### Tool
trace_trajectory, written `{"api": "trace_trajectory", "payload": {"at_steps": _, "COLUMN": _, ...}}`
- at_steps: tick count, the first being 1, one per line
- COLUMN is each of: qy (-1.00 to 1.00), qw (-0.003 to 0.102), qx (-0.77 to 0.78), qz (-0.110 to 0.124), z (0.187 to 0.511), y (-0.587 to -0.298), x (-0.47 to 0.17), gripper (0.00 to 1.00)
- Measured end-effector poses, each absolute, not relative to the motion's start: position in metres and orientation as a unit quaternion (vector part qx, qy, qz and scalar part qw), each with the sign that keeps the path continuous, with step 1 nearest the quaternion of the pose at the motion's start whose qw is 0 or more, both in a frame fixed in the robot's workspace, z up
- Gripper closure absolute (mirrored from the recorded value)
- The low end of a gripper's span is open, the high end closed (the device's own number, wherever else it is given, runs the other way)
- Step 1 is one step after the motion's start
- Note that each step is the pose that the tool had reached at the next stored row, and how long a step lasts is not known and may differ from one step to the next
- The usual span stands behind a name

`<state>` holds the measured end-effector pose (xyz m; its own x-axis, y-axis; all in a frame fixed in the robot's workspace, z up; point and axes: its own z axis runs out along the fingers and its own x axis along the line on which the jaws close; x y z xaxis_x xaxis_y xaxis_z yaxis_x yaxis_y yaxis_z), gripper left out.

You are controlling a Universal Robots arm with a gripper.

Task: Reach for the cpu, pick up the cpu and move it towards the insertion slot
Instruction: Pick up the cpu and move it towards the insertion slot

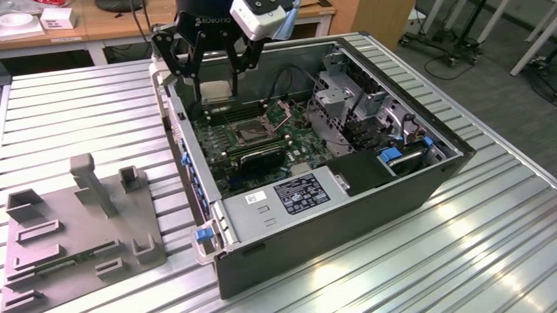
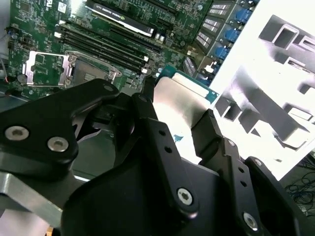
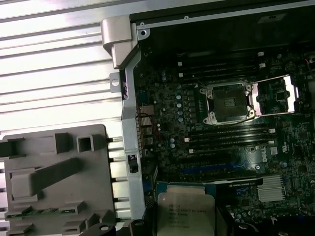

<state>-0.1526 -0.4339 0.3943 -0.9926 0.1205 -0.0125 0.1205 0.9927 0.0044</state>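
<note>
Working across the exterior view from its left, I'm passing the grey fixture tray (image 1: 83,225) on the tabletop (image 1: 418,261) and coming to the gripper (image 1: 215,88), which is hanging over the open computer case (image 1: 348,195) at its far end. Its fingers (image 2: 209,132) are pinching the cpu (image 1: 216,89), lifted clear of the board. I'm judging the carry step underway: the insertion slot (image 1: 253,132) is lying nearby below, its frame open, so alignment over it matters.
</note>
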Motion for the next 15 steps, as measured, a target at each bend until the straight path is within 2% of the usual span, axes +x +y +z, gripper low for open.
{"api": "trace_trajectory", "payload": {"at_steps": 15, "qy": 0.998, "qw": 0.006, "qx": 0.060, "qz": 0.002, "z": 0.393, "y": -0.430, "x": -0.137, "gripper": 0.45}}
